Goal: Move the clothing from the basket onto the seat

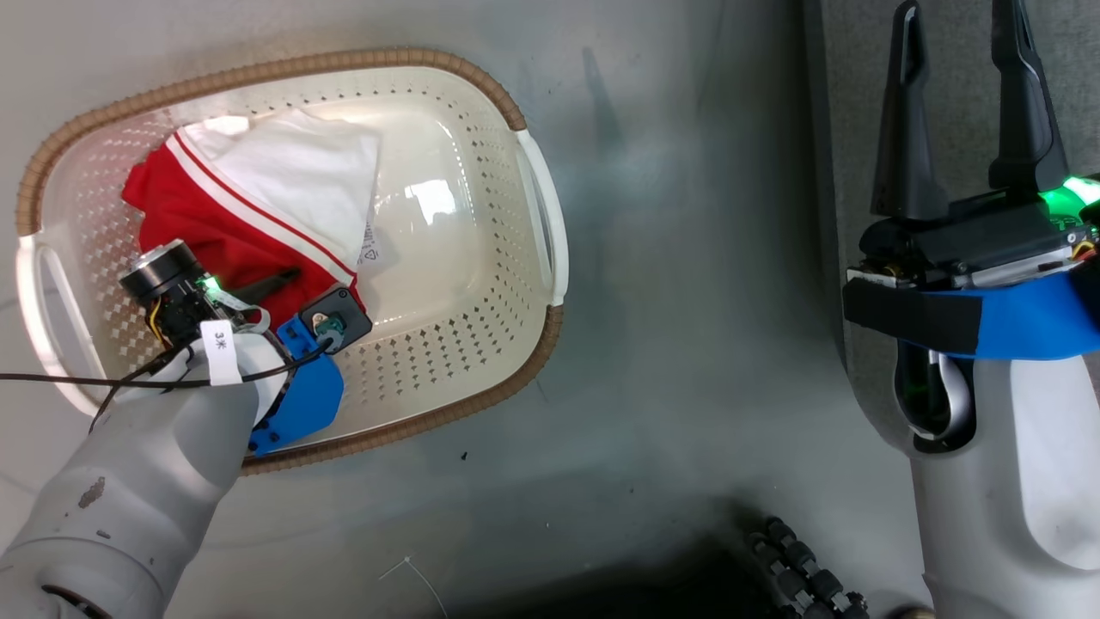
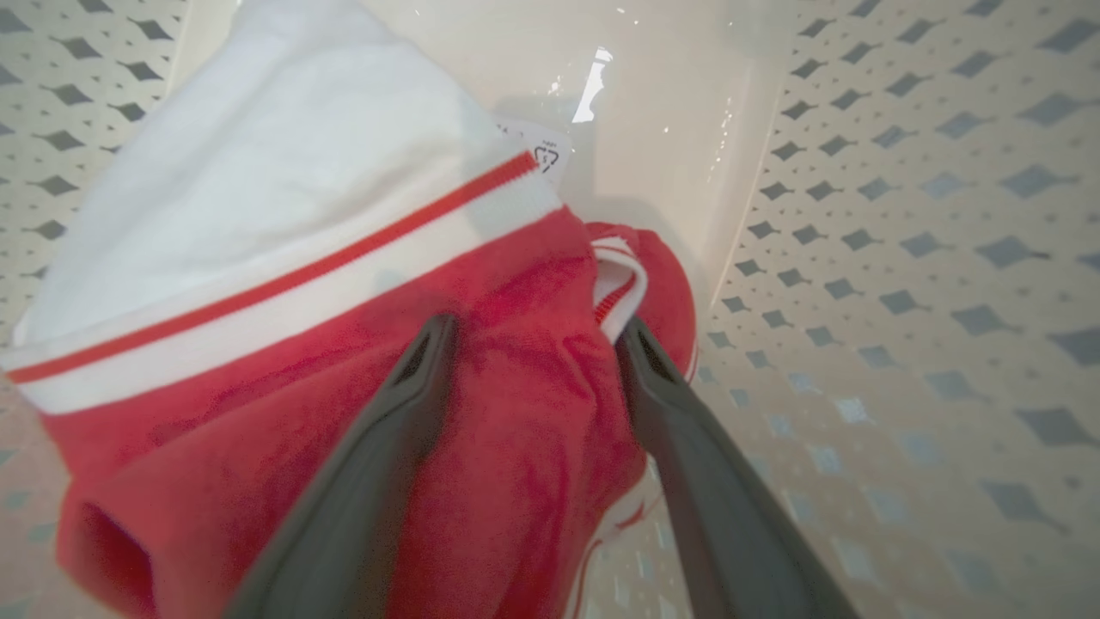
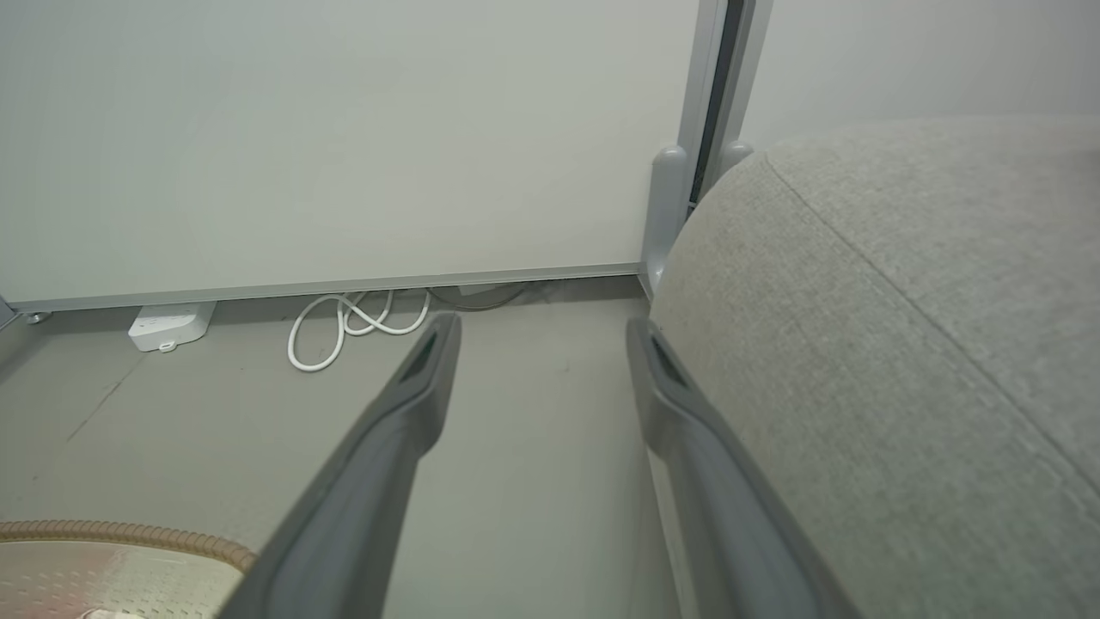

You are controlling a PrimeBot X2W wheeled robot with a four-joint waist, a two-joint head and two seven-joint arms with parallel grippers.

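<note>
A smooth grey floor (image 1: 670, 344) with a dull sheen meets a pale wall panel (image 3: 344, 129). At its foot lie a looped white cable (image 3: 344, 327) and a small white box (image 3: 169, 327), left of a grey post (image 3: 666, 206).

The perforated plastic laundry basket (image 1: 464, 361) is cream-white, patterned with small diamond-shaped holes, with a brown woven rim and white handles. The soft fabric garment (image 1: 215, 223) is red with a white panel, edged by a white band that carries a thin red stripe. The large rounded upholstered seat (image 3: 902, 344) is a flecked grey weave. The smooth floor (image 1: 670, 344) is dull grey-green. The jaws of the left gripper (image 2: 533, 335) and right gripper (image 3: 541, 327) are dark grey; their wrists carry blue covers and green lights.
</note>
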